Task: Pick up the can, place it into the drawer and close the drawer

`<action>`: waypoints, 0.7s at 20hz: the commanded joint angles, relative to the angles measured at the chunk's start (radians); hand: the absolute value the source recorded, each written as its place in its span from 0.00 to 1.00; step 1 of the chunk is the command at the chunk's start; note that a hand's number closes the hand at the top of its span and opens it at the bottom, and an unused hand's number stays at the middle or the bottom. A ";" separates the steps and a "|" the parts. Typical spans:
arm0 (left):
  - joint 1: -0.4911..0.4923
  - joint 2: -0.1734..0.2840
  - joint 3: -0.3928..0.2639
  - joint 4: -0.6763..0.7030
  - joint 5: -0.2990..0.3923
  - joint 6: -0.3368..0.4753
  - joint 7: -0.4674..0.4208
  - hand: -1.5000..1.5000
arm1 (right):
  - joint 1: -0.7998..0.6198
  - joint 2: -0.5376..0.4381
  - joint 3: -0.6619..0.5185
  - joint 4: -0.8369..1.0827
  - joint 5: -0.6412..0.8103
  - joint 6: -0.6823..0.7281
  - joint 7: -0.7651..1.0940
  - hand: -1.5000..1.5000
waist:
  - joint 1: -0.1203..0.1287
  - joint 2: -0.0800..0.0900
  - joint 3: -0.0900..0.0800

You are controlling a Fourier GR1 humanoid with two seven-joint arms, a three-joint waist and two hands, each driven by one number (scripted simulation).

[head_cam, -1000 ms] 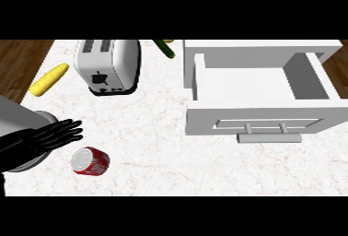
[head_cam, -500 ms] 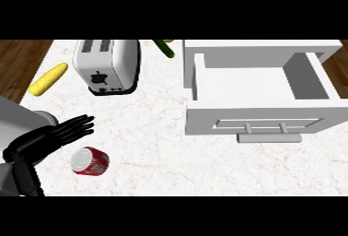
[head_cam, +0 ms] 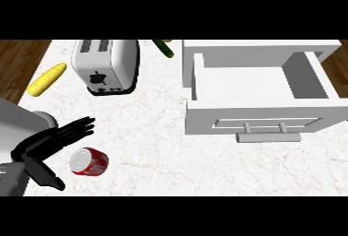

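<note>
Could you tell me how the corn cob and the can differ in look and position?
The corn cob is yellow and long; the can is red, short and round. The corn cob lies near the counter's left edge, beside the toaster, away from the left hand; the can sits right by that open hand. Both lie on the counter, outside the open drawer.

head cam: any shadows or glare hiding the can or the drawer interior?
Head view: even lighting, no glare; the can is fully visible beside the open left hand, casting only a faint shadow. Head view: the drawer interior is evenly lit, soft shading along its inner walls, nothing hidden.
</note>
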 commanded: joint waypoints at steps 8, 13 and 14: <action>-0.051 0.014 -0.103 0.230 -0.158 -0.010 -0.338 0.00 | 0.053 0.031 -0.037 -0.053 -0.050 0.038 0.014 0.00 | -0.017 0.001 -0.001; -0.068 -0.064 -0.176 0.282 -0.179 0.050 -0.361 0.00 | 0.032 0.031 -0.026 -0.022 -0.027 0.054 0.007 0.00 | -0.013 0.002 -0.001; -0.085 0.001 -0.164 0.303 -0.163 -0.008 -0.374 0.00 | 0.029 0.017 -0.035 -0.058 -0.047 0.024 0.050 0.00 | -0.010 0.002 -0.001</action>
